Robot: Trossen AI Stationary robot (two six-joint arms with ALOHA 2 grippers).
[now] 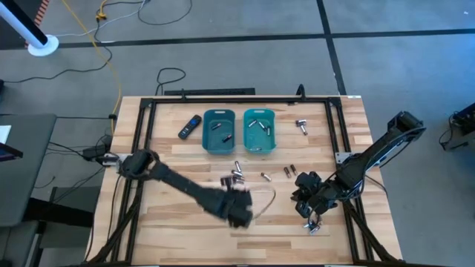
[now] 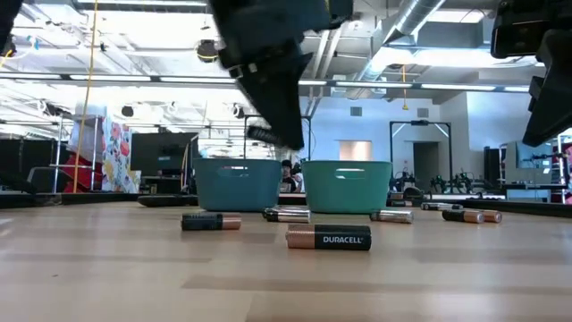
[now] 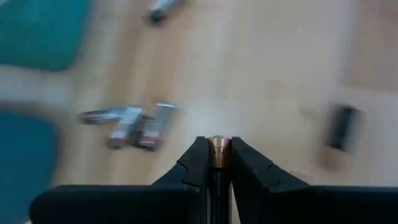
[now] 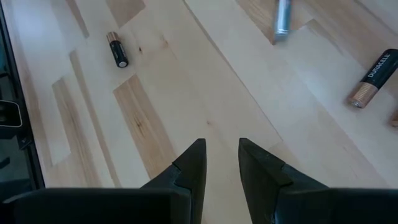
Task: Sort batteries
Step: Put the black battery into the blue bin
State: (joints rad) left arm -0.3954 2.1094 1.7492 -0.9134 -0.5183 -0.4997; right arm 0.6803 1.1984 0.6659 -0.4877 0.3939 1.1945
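Left fingers (image 3: 219, 171) are pinching a copper-tipped battery (image 3: 218, 151) between them, hanging above the desk (image 1: 178, 222) in front of the two bins (image 1: 219, 132). Right fingers (image 4: 222, 163) are sitting a little apart, gripping nothing, over bare wood near the desk's right edge. Other batteries (image 1: 237, 175) are lying loose before the bins, one (image 2: 328, 238) nearest the low camera, and a few are lying inside the bins.

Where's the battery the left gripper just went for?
The copper-topped battery is clamped between the left gripper's fingers, lifted above the table's front middle, nearer the front edge than the two teal bins and the cluster of loose cells.
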